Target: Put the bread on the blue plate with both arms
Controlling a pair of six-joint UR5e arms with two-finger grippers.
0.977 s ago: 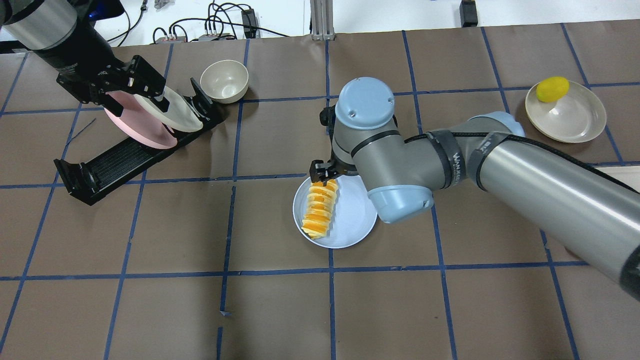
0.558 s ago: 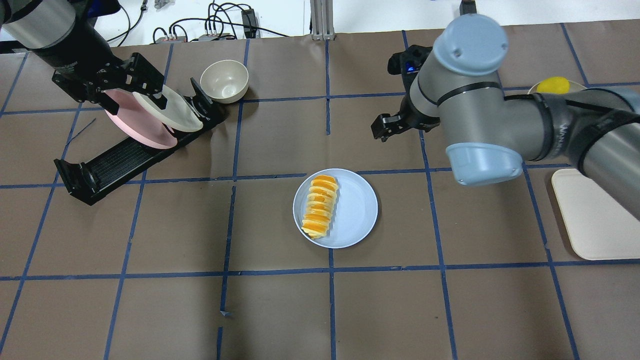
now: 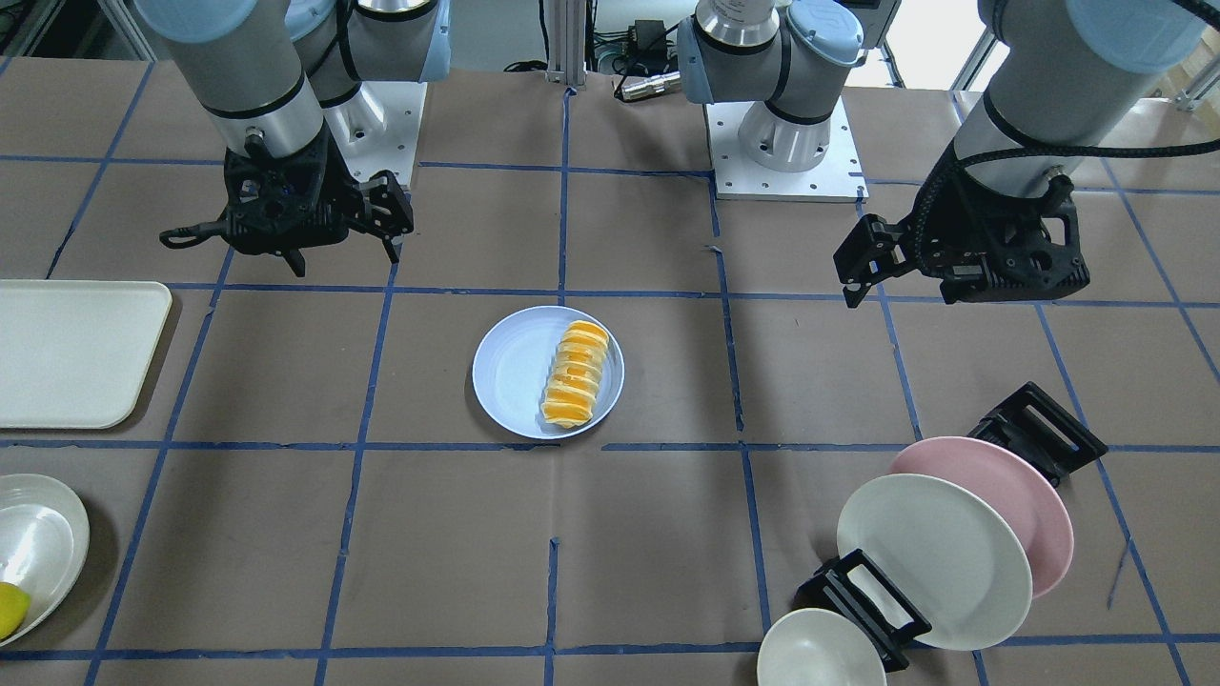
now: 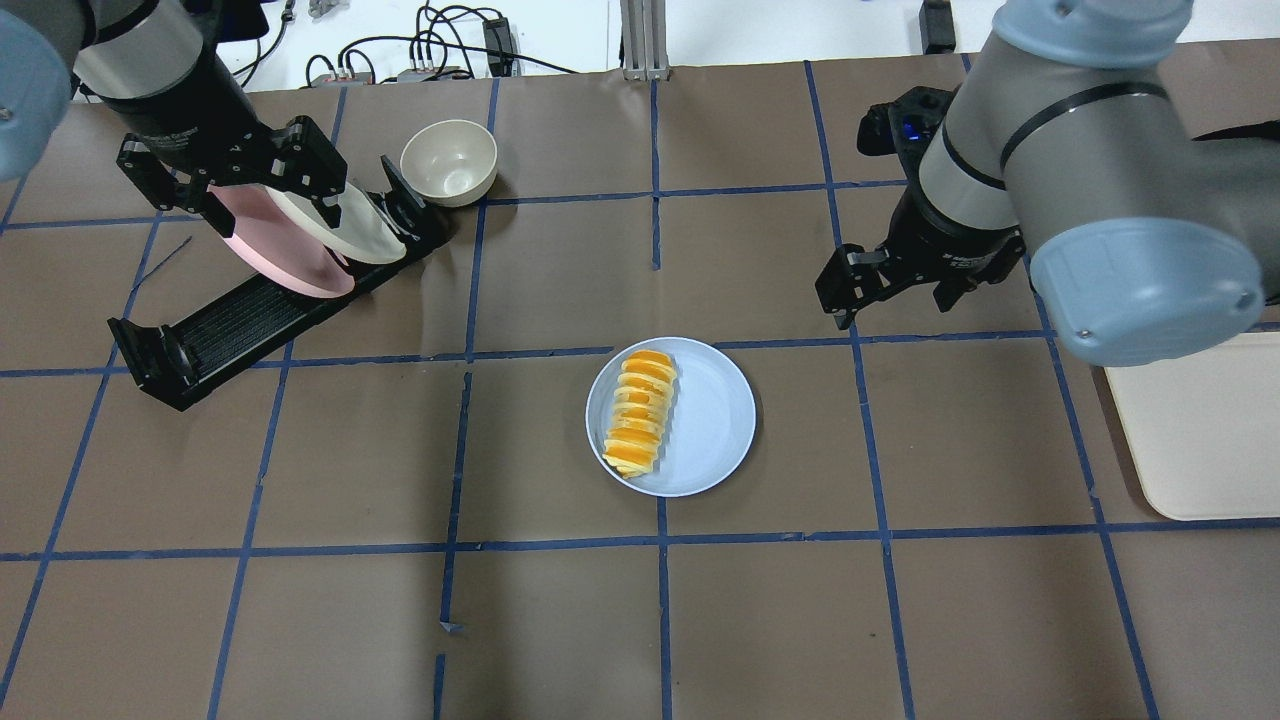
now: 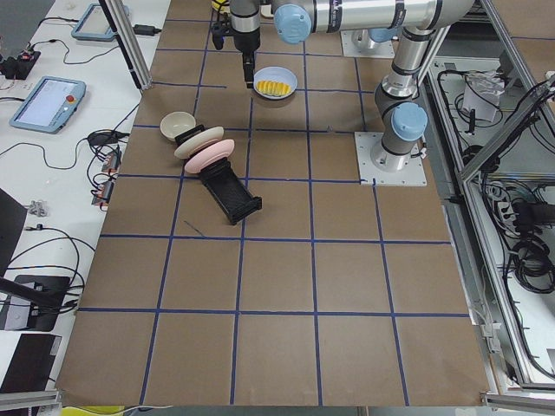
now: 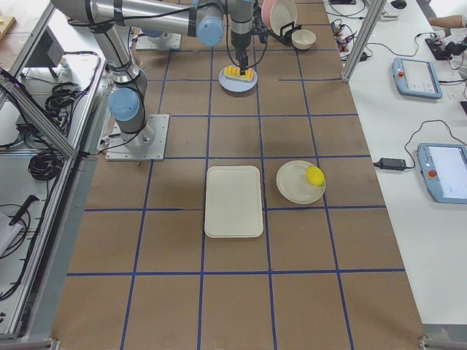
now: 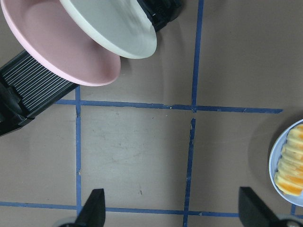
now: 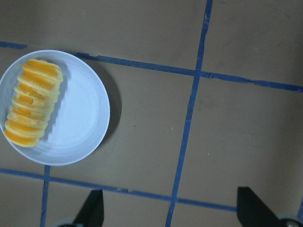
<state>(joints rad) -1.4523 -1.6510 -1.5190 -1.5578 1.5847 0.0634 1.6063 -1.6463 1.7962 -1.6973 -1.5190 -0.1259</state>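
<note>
The bread (image 4: 640,412), striped orange and pale yellow, lies along the left part of the blue plate (image 4: 712,420) at the table's middle. It also shows in the front view (image 3: 574,373) and in the right wrist view (image 8: 32,101), lying on the plate (image 8: 80,123). My right gripper (image 4: 890,295) is open and empty, hanging above the table to the right of and behind the plate. My left gripper (image 4: 270,205) is open and empty above the dish rack at the far left. The left wrist view shows the bread (image 7: 291,161) at its right edge.
A black dish rack (image 4: 230,320) holds a pink plate (image 4: 285,260) and a cream plate (image 4: 360,235). A cream bowl (image 4: 449,160) stands behind it. A cream tray (image 4: 1200,430) lies at the right. A cream plate (image 3: 38,553) bears a yellow fruit (image 3: 10,610).
My right gripper has left the bread's far end and moved up and to the right, away from the plate. The bread stays on the plate. My left gripper has only turned slightly in place over the rack.
</note>
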